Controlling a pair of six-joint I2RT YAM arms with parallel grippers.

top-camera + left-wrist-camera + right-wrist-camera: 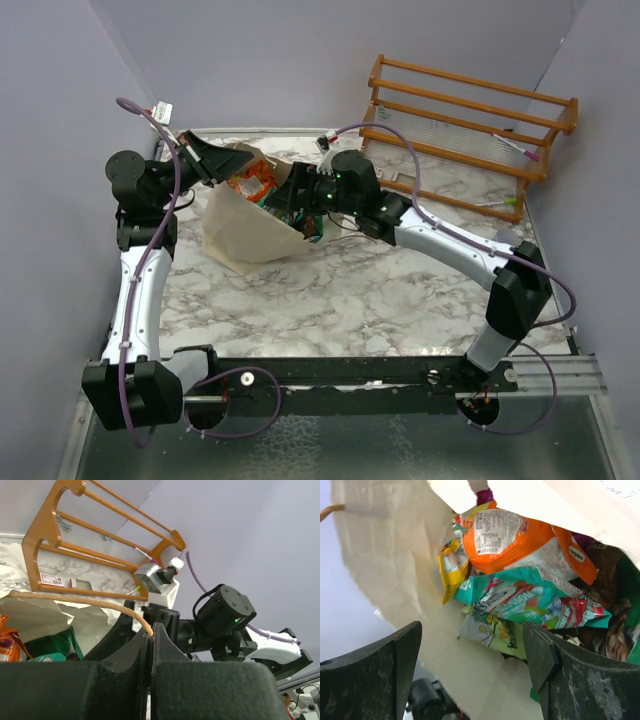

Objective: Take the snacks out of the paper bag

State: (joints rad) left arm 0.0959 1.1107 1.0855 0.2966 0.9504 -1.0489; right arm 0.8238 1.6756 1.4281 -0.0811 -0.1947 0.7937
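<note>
Top view: cream-beige paper shopping bag (245, 235) slumped on grey-veined marble table (350, 290), mouth open toward right arm.
Left wrist view: left gripper (151, 632) with fingers pressed together, pinching thin brown cord handle (75, 599) at bag rim.
Right wrist view: right gripper (472, 650) inside bag mouth, black fingers (375, 670) spread wide, nothing between them.
Foil snacks all inside bag: orange packet (520, 540) uppermost; teal packet (530, 602) beneath it; yellow packet (451, 565) at left; light-green packet (495, 630) nearest fingers; dark brown packet (602, 587) at right.
Background: orange wooden rack (460, 120) at far right of table.
</note>
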